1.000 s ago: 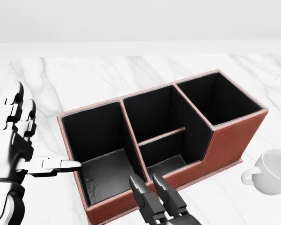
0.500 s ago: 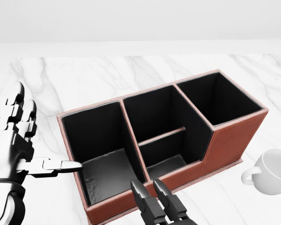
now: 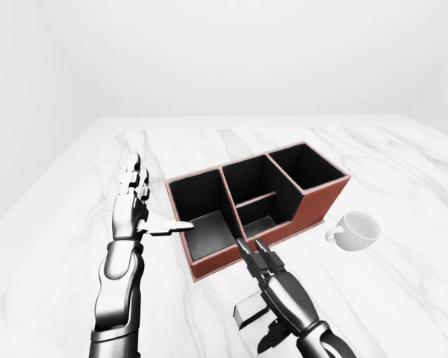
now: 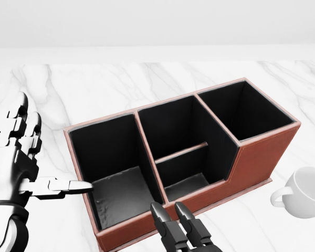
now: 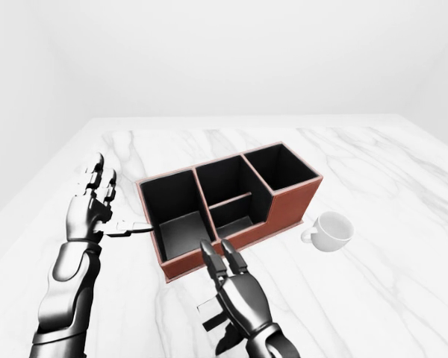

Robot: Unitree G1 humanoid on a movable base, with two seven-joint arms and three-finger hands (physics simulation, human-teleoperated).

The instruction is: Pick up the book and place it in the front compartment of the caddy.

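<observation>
Hidden and cropped from my seat

My right hand [image 4: 181, 231] runs off the head view's bottom edge, only fingertips showing. The white mug [image 4: 304, 193] is clipped at that view's right edge. In the left-eye view, a small grey block [image 3: 250, 311] sits partly behind my right hand; I can't identify it.

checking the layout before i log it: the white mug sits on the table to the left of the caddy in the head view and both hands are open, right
Not quite. The head view shows the white mug to the right of the caddy, not the left, on the marble table. The rest holds: the left hand and the right hand are both open.
</observation>
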